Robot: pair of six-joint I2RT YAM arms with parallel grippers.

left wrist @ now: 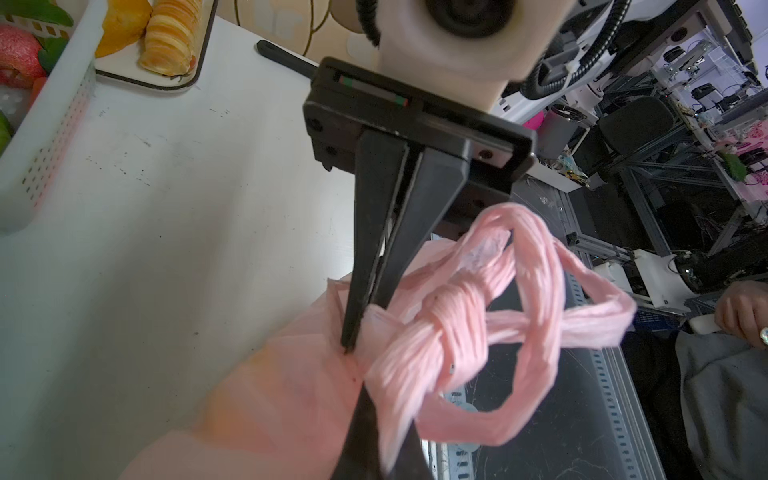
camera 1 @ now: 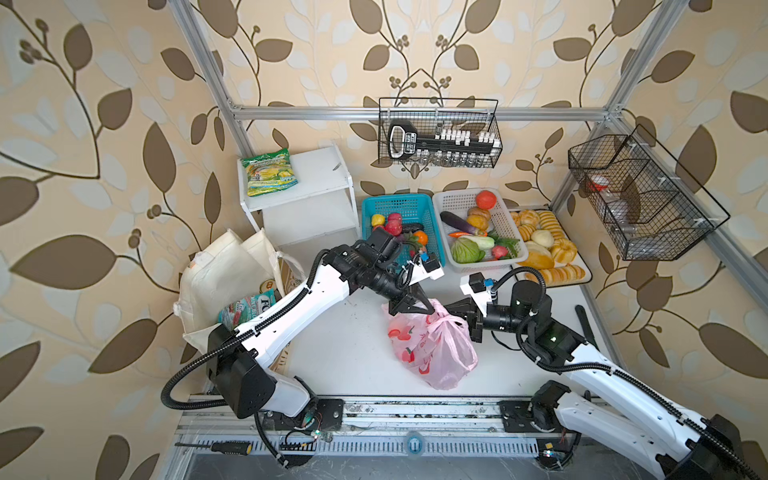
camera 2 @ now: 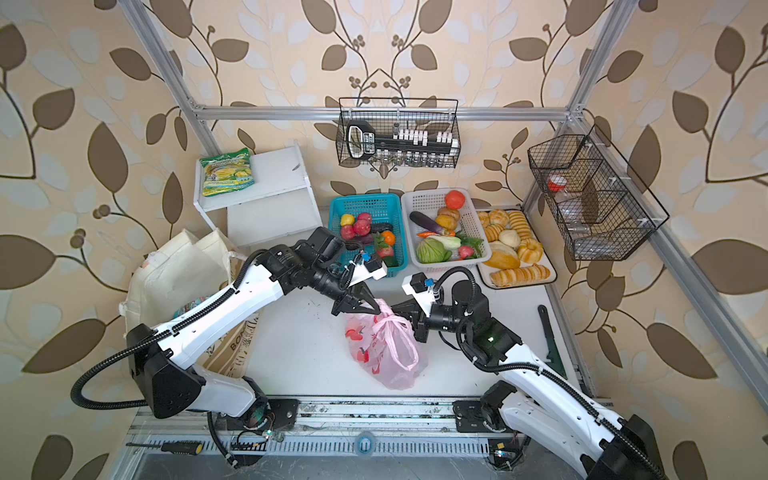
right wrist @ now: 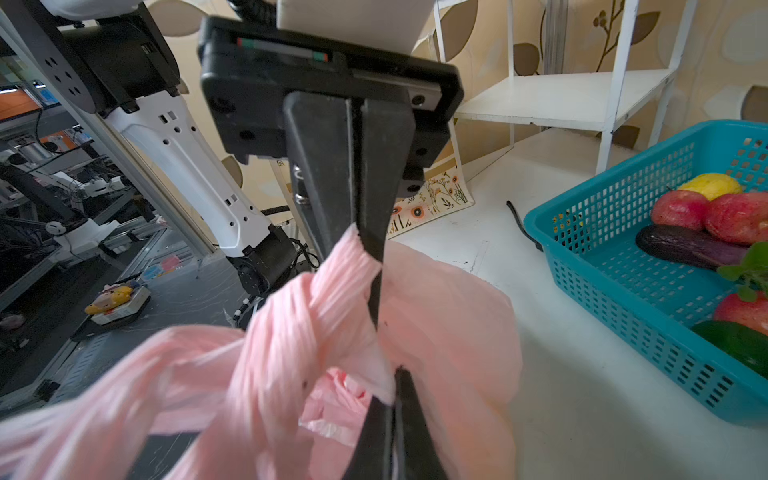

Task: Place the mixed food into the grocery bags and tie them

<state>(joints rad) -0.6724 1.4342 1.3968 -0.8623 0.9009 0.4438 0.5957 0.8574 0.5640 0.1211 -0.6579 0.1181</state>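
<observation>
The pink plastic bag (camera 1: 432,349) (camera 2: 386,353) lies mid-table, its handles tied in a knot (left wrist: 449,307) with loose loops. My left gripper (camera 1: 430,309) (left wrist: 365,386) is shut on a handle strand just beside the knot. From the opposite side my right gripper (camera 1: 451,309) (right wrist: 397,370) is shut on the bag's gathered neck, tip to tip with the left. The cream tote (camera 1: 224,270) (camera 2: 174,270) slumps at the left, holding a gold-topped can (camera 1: 268,284) and a teal-red packet (camera 1: 245,309). Toy fruit (camera 1: 392,226) lies in the teal basket (camera 1: 399,203).
A white basket (camera 1: 453,199) of vegetables and a tray (camera 1: 584,272) of bread sit at the back right. A white shelf (camera 1: 316,170) carries a green-yellow packet (camera 1: 270,172). A black tool (camera 1: 586,324) lies at the right edge. Wire baskets (camera 1: 440,133) hang on the frame.
</observation>
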